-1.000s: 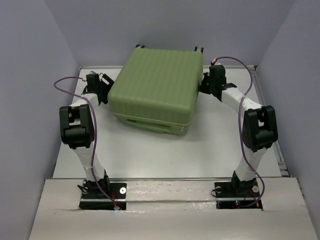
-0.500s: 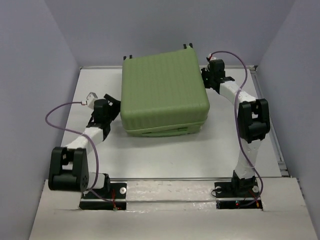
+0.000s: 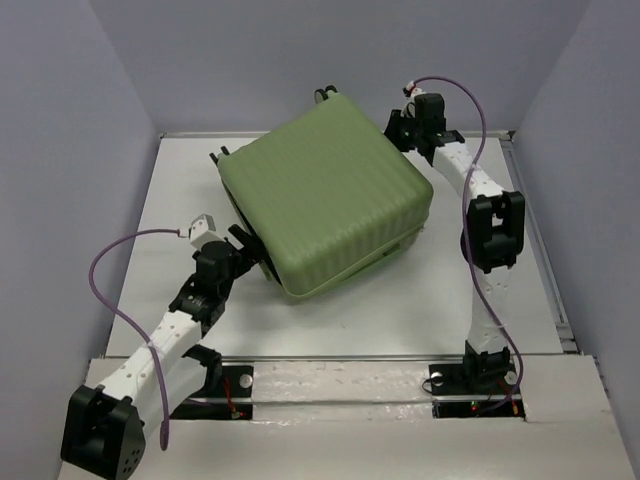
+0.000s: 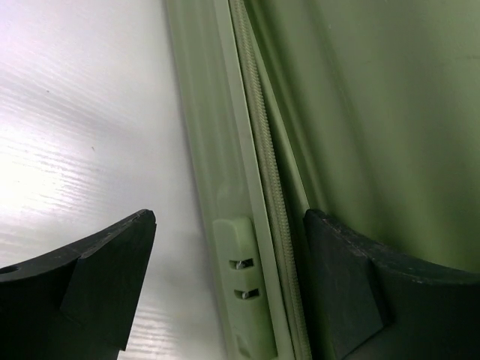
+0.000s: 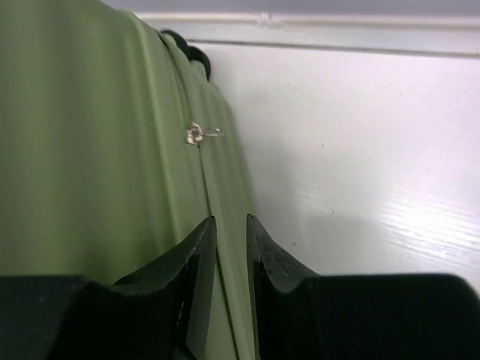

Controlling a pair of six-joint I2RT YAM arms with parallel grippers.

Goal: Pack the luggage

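built alike on both sides: slim white links on the left arm (image 3: pixel 165 335) and the right arm (image 3: pixel 472 178), joined by bulky black joint blocks with rounded corners. fed by a thin purple cable (image 3: pixel 93 272) in a wide loose loop on the left, ending in a small white plug (image 3: pixel 203 224) near the wrist; same kind of purple line (image 3: pixel 481 115) on the right. bolted on flat black base plates (image 3: pixel 205 385) with tiny red lights. ended by the left tool (image 4: pixel 230 217) and the right tool (image 5: pixel 231 221), with matte black wedge-shaped fingers (image 4: pixel 105 262), edges chamfered.
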